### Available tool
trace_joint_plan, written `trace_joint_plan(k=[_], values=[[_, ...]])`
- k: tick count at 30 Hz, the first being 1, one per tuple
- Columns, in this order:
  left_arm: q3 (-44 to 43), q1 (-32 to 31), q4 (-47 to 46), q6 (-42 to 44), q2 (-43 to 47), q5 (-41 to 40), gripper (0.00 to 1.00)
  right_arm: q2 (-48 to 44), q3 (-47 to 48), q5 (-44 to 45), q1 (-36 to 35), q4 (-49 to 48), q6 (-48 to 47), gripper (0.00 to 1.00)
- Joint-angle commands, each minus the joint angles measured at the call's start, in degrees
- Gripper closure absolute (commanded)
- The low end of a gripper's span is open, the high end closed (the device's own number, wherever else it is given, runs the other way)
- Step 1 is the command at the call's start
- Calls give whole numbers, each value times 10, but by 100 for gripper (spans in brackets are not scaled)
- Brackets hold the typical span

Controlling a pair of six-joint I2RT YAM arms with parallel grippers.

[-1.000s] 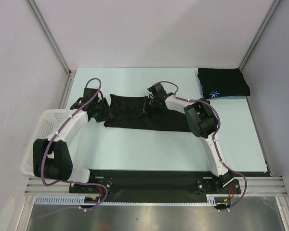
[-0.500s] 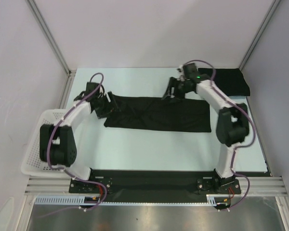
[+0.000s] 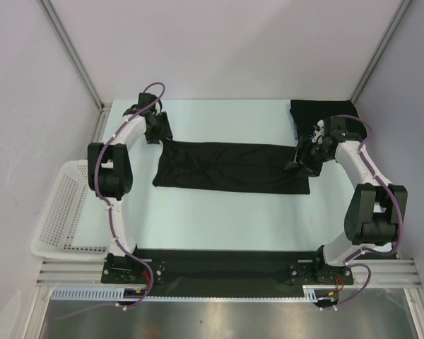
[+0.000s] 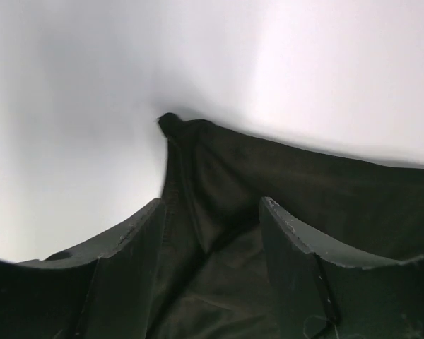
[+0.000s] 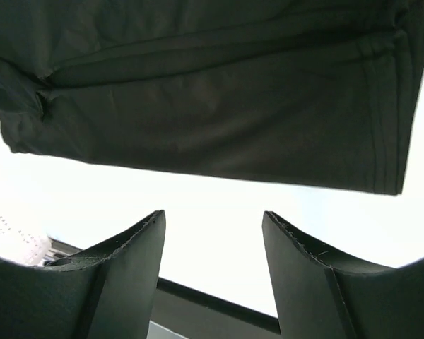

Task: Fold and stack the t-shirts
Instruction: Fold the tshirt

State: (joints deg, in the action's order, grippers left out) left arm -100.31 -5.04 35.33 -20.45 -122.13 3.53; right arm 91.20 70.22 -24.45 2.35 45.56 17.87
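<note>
A black t-shirt (image 3: 230, 166) lies on the table as a long flat strip. A second black t-shirt (image 3: 332, 111) rests folded at the back right corner, partly behind the right arm. My left gripper (image 3: 159, 134) is at the strip's far left corner. In the left wrist view, that gripper (image 4: 212, 205) stands open with the shirt's cloth (image 4: 304, 183) lying loose under and between the fingers. My right gripper (image 3: 300, 161) hovers over the strip's right end. Seen from its own wrist, the right gripper (image 5: 212, 215) is open and empty, with the t-shirt (image 5: 212, 106) beyond its fingertips.
A white mesh basket (image 3: 60, 212) sits at the table's left edge and overhangs it. Metal frame posts and grey walls close in the back and sides. A dark rail (image 3: 226, 265) runs along the near edge by the arm bases.
My right gripper let go at the shirt's middle, swung past the back right and rose over the strip's right end. The left gripper moved to the far left corner. The strip still reaches about as far right.
</note>
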Motion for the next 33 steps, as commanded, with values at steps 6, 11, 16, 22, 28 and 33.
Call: trace_joint_plan(k=[6, 11, 16, 22, 28, 33], values=[[-56, 18, 21, 45, -42, -17, 38, -41, -10, -36, 9, -24, 2, 37], [-79, 18, 17, 53, -79, -5, 39, -17, 4, -40, 9, -24, 2, 37], [-111, 19, 10, 56, -101, -17, 58, 11, 27, -41, 8, -28, 11, 37], [-140, 20, -9, 60, -118, -20, 75, 32, 41, -12, 8, -29, 26, 37], [-216, 27, -21, 55, -162, -34, 100, 57, 54, 12, 9, -31, 46, 37], [-282, 37, -92, 18, -196, 1, 100, 86, 77, 46, 8, -42, 52, 37]])
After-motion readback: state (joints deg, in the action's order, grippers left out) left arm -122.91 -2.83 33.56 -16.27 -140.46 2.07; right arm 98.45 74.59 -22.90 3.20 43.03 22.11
